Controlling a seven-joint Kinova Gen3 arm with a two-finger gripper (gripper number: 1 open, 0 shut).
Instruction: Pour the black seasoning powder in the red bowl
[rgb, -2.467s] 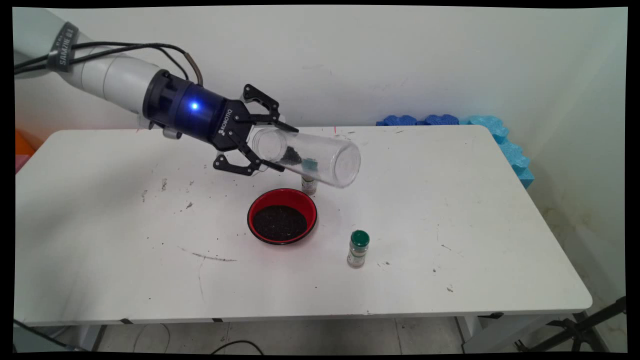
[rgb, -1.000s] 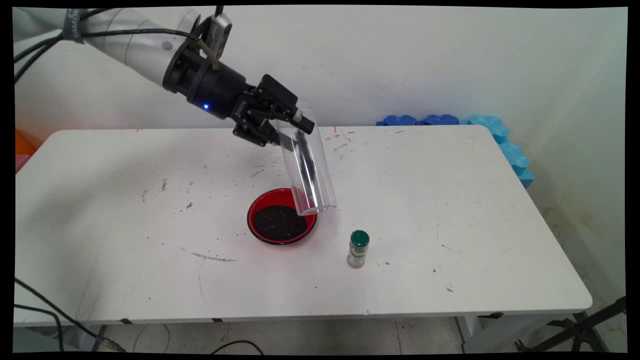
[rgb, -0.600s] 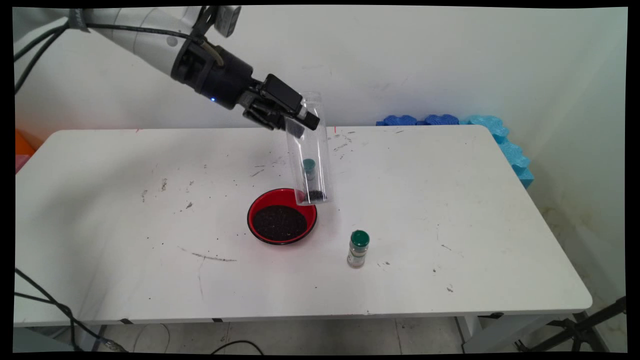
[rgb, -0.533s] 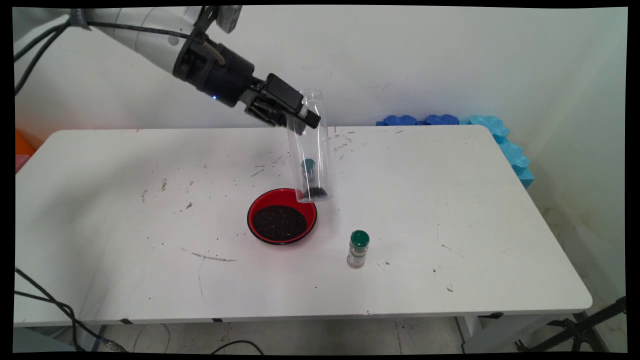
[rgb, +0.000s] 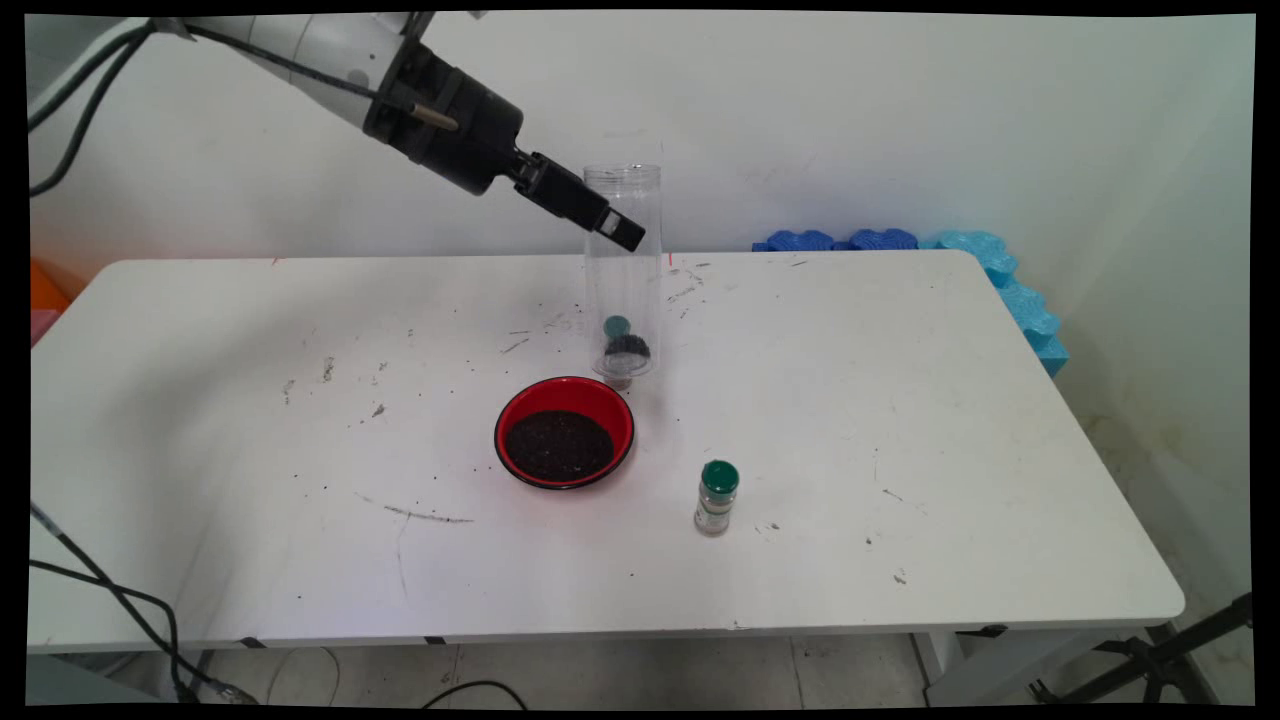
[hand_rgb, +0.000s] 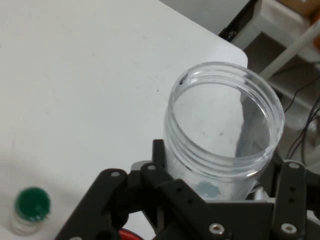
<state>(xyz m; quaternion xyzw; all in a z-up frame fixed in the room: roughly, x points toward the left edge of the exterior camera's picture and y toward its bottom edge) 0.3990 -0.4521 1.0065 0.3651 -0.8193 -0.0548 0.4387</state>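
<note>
Clear plastic jar held upright above the table

We see the gripper (rgb: 612, 222) clamped on the upper part of the clear plastic jar (rgb: 622, 270), mouth up. A small dark residue lies at the jar's bottom. We locate the jar above the table (rgb: 900, 420), toward its far edge, just behind the red bowl (rgb: 564, 432) of dark grains. A green-capped spice bottle (rgb: 716, 497) stands nearer the near edge.

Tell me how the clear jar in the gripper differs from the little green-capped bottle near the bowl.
The clear jar is tall, wide and open-mouthed; the green-capped bottle is short, narrow and capped. The jar is held off the table by the gripper, with a little dark material at its bottom; the bottle stands free on the table, right of the red bowl. Both are upright.
</note>
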